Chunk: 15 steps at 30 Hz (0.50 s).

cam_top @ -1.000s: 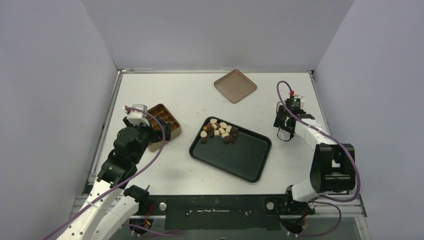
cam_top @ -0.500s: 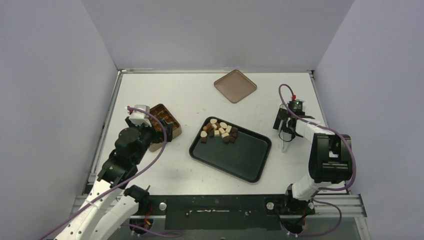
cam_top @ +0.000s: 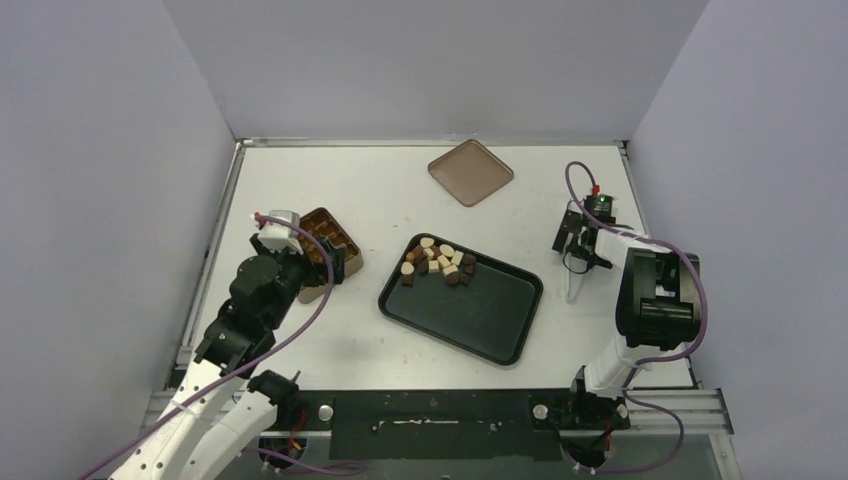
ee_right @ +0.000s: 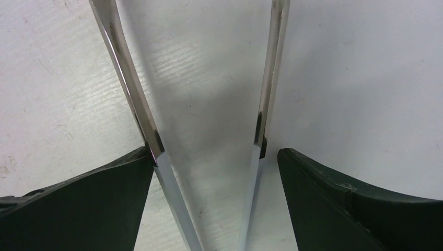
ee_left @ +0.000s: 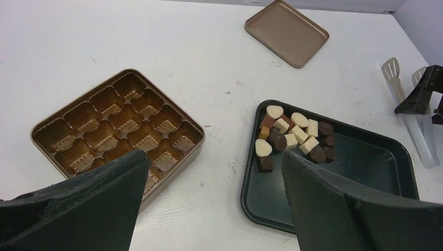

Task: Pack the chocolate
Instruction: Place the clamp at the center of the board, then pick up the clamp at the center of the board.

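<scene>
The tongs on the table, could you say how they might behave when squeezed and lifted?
The tongs would probably spring: their thin arms lie splayed, so a squeeze should close them. The polished metal looks slippery for the right gripper straddling it. Long and slim, they may pivot when lifted.

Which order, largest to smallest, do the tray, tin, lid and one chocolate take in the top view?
Tray. Then lid and tin, too alike to rank; the tin is partly hidden. Smallest: one chocolate.
</scene>
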Each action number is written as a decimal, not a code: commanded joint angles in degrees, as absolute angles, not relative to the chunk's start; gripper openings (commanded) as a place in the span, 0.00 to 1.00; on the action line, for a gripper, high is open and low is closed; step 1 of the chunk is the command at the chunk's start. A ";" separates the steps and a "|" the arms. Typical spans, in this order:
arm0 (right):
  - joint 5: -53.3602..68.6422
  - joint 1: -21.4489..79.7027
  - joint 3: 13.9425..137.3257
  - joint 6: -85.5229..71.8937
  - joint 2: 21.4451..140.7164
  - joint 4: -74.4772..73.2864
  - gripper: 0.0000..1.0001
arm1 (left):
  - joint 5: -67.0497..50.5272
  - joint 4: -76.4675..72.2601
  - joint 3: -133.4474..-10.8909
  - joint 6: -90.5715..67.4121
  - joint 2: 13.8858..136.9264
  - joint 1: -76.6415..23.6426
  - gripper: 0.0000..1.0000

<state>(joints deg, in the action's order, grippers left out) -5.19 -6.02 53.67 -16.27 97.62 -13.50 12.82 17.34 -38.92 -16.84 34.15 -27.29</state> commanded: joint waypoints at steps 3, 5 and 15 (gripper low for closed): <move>-5.09 -6.06 55.52 -15.41 99.14 -11.46 0.91 | 13.62 15.06 -38.97 -15.86 32.95 -27.51 0.96; -5.21 -6.11 55.71 -15.55 99.74 -11.34 0.91 | 13.54 14.87 -38.94 -15.91 32.71 -27.47 0.96; -5.05 -6.08 54.66 -15.89 99.74 -11.34 0.85 | 13.36 14.95 -38.89 -15.91 31.97 -27.51 0.96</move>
<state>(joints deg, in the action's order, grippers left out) -4.84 -6.02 54.54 -16.03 99.00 -11.60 13.13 17.32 -38.81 -16.69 32.67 -27.29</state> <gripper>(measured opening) 0.865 0.964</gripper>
